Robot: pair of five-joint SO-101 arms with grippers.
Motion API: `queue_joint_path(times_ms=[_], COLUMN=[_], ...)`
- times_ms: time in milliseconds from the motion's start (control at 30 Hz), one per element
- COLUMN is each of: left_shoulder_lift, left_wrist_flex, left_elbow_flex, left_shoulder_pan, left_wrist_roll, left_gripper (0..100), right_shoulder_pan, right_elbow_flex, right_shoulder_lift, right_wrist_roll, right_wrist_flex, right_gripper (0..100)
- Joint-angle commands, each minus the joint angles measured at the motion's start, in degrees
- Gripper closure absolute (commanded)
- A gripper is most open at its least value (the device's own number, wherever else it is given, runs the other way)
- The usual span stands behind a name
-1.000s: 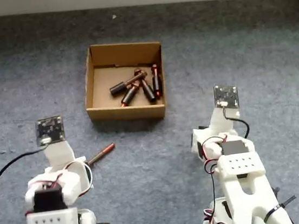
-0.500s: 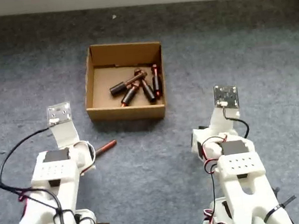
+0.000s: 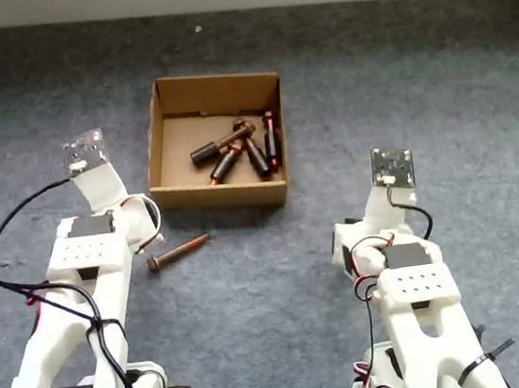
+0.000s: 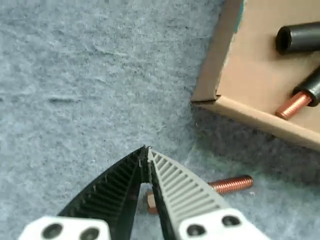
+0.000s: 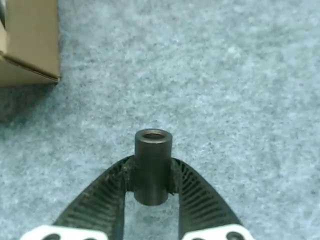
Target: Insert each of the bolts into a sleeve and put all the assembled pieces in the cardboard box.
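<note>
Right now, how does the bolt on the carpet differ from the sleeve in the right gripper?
The bolt is copper-coloured and threaded; the sleeve is black, smooth and hollow. The bolt lies on the carpet near the cardboard box; the sleeve is clamped in the right gripper. Both are outside the box, not yet joined.

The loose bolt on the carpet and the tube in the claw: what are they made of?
The bolt looks like copper or copper-plated metal: reddish sheen, cut thread. The sleeve is dark, matte, smooth; blackened metal or plastic, I cannot tell.
</note>
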Motion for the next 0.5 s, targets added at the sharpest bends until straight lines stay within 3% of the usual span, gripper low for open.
queue_joint_path(times_ms=[0, 233, 367, 467], left_shoulder_lift=[0.04, 0.40, 0.66, 0.66], left_wrist_flex=[11.25, 34.55, 36.31, 32.53], left_elbow_flex=[-7.08, -14.11, -12.26, -9.36], left_shoulder_pan=[1.36, 9.98, 14.02, 14.37], left_wrist_roll=[3.16, 3.96, 3.87, 3.87], left_gripper=[99, 99, 99, 99], right_shoulder_pan=[0.75, 0.75, 0.75, 0.75], right_elbow_flex=[-0.48, -0.48, -0.48, -0.48], right_shoulder_lift=[-1.54, -1.54, -1.54, -1.54], right_wrist_roll=[-0.53, -0.53, -0.53, -0.53], right_wrist_flex=[-1.10, -1.10, -1.10, -1.10], right_gripper=[99.5, 99.5, 99.5, 99.5])
